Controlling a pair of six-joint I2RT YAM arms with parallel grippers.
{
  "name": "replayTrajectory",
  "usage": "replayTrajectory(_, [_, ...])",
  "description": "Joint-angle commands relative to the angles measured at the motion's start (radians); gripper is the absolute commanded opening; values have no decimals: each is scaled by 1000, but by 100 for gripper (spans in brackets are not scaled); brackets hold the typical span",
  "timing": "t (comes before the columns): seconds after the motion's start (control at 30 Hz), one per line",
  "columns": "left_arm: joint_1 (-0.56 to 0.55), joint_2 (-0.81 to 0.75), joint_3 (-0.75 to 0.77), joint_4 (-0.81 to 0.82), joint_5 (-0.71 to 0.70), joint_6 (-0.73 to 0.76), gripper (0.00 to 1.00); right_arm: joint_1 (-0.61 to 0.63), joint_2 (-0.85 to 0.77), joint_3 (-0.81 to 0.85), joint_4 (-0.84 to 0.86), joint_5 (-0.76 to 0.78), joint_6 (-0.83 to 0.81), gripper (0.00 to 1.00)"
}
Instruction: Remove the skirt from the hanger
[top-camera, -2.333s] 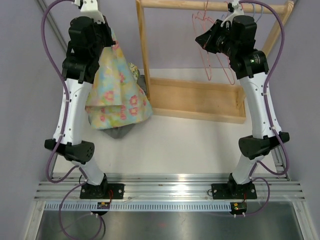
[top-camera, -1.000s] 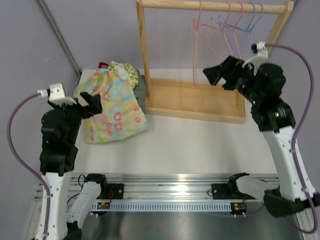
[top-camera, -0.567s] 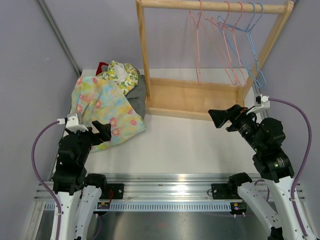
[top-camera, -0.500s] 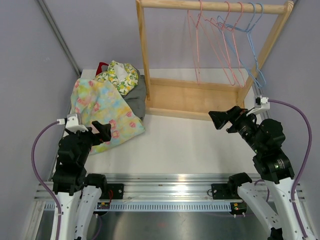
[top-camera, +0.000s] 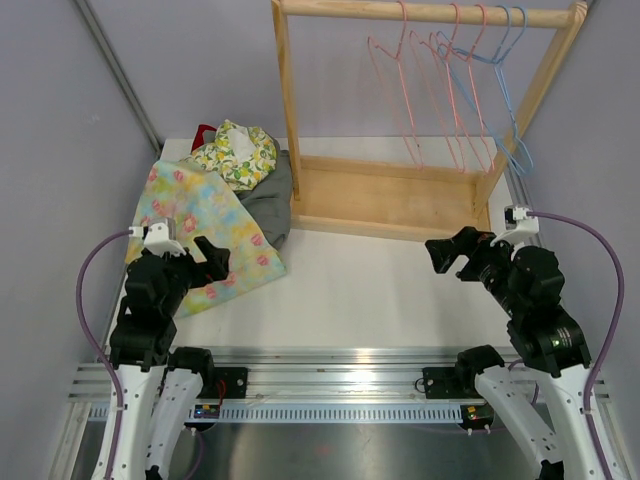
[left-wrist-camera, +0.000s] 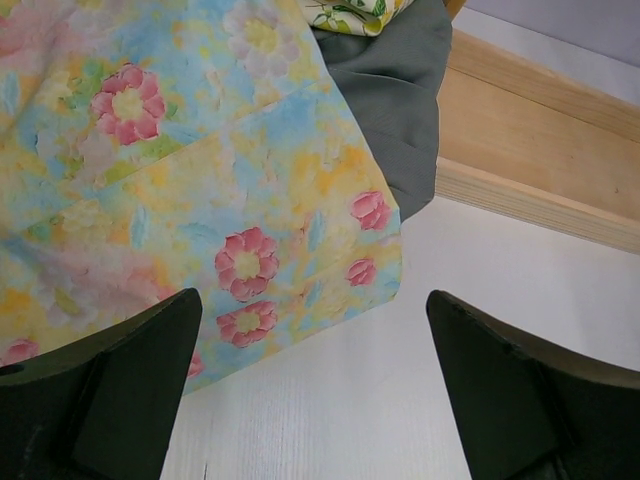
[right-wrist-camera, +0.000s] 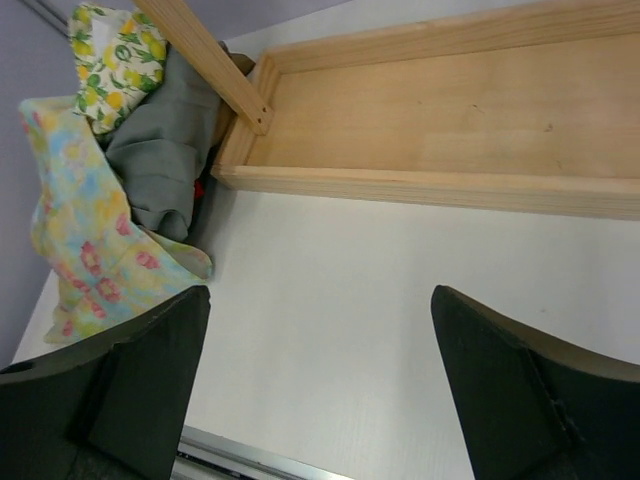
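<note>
The skirt (top-camera: 198, 212), pastel with pink flowers, lies spread flat on the white table at the left, off any hanger; it also shows in the left wrist view (left-wrist-camera: 190, 190) and the right wrist view (right-wrist-camera: 80, 245). Several bare wire hangers, pink (top-camera: 400, 85) and blue (top-camera: 503, 95), hang from the wooden rod (top-camera: 430, 13). My left gripper (top-camera: 200, 262) hovers over the skirt's near edge, open and empty (left-wrist-camera: 315, 390). My right gripper (top-camera: 452, 252) hangs open and empty over bare table (right-wrist-camera: 320, 390), in front of the rack.
A wooden rack with a box base (top-camera: 385, 195) stands at the back. Behind the skirt lie a lemon-print garment (top-camera: 238, 152) and a grey garment (top-camera: 272, 195). Purple walls close in on the left and right.
The left arm lowered the skirt from mid-air onto the table and let it go. Both arms have drawn back toward the near edge. The hangers have swung slightly on the rod.
</note>
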Motion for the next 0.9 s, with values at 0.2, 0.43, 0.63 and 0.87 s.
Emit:
replayTrajectory(0.2, [-27, 86, 48, -9, 39, -2, 99, 10, -111, -28, -80, 166, -86, 99])
replayTrajectory(0.43, [-27, 103, 48, -12, 45, -3, 99, 9, -93, -37, -57, 78, -103, 99])
replayTrajectory(0.63, [-27, 86, 46, -7, 46, -5, 99, 9, -124, -33, -55, 74, -109, 99])
replayTrajectory(0.87, [-28, 89, 49, -10, 28, -8, 99, 15, -135, -33, -38, 21, -127, 100])
